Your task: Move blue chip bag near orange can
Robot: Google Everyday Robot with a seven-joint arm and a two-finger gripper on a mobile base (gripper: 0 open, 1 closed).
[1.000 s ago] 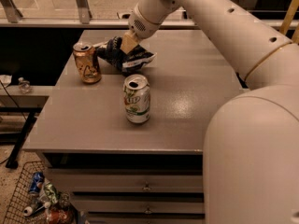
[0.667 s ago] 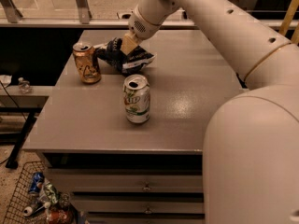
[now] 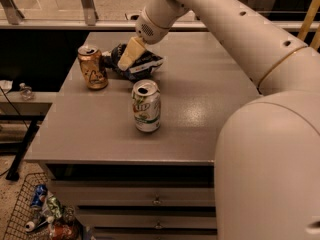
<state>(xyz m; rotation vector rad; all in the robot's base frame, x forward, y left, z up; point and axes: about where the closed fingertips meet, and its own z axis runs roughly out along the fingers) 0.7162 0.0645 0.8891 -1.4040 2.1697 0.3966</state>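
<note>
Reaching to the far left corner of the desk (image 3: 200,109), the gripper (image 3: 129,54) rests on the blue chip bag (image 3: 144,64), which lies just beside the orange can (image 3: 92,67), probably to place it there; whether it clamps the bag cannot be told.

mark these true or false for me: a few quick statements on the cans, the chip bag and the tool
1. The orange can stands upright on the table. True.
2. The blue chip bag lies close beside the orange can, on its right in the picture. True.
3. The white-and-green can lies on its side. False: it stands upright, nearer the table's front edge than the other two.
4. The tool hangs over the white-and-green can. False: it is down at the blue chip bag, toward the back of the table.
5. A wire basket with cans in it sits on the floor at lower left. True.
</note>
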